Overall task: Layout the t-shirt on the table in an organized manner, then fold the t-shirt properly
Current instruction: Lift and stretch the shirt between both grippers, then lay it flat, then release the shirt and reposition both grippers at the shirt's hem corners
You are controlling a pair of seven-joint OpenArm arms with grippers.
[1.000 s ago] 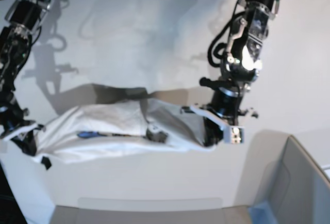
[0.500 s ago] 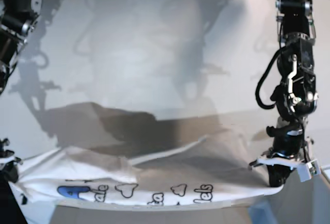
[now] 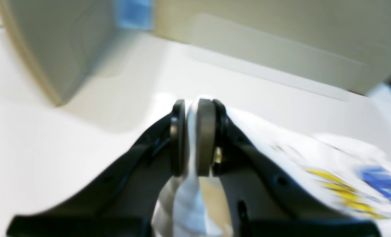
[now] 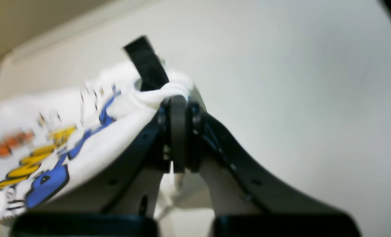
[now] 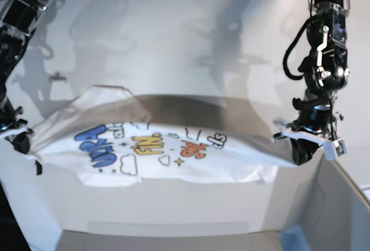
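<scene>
The fingers [image 3: 179, 138] of the left gripper [image 3: 192, 140] pinch a white fold of the t-shirt [image 5: 156, 152], with a thin slit of cloth showing between the pads; the right gripper [image 4: 179, 131] is pressed shut on a bunched corner beside the black tag [image 4: 146, 64]. In the base view the shirt now hangs stretched between the two arms across the middle of the frame, print facing up and readable, whereas a moment ago it hung slack and folded over and then dragged low at the bottom edge. Its lower hem sags toward the counter [image 5: 185, 43] but most of the cloth looks airborne. The spreading step seems nearly done; laying it flat on the counter comes next, I judge.
</scene>
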